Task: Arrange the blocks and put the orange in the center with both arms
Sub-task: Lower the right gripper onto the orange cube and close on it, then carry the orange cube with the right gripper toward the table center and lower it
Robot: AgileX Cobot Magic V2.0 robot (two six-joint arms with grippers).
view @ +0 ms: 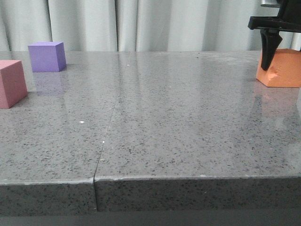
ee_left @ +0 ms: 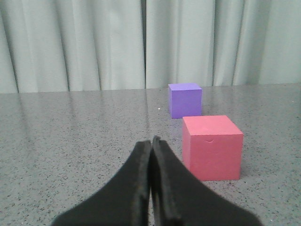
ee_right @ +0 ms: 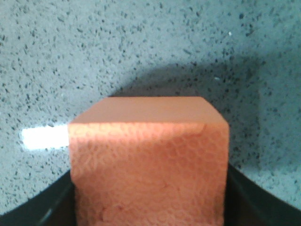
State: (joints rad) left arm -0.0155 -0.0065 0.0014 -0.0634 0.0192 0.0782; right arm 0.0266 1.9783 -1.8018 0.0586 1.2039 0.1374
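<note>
The orange cube (view: 284,70) sits at the far right of the table, with a small dent on its left face. My right gripper (ee_right: 149,207) is shut on it, its fingers pressed against both sides of the cube (ee_right: 148,160). One black finger (view: 269,47) shows in the front view; the cube touches the table. The pink cube (view: 10,84) and the purple cube (view: 47,56) stand at the far left, apart from each other. My left gripper (ee_left: 151,139) is shut and empty, well above the table, short of the pink cube (ee_left: 212,147) and the purple cube (ee_left: 185,100).
The grey speckled table (view: 155,117) has a seam running from the back to its front edge. A pale curtain (view: 141,23) hangs behind the table. The left arm is out of the front view.
</note>
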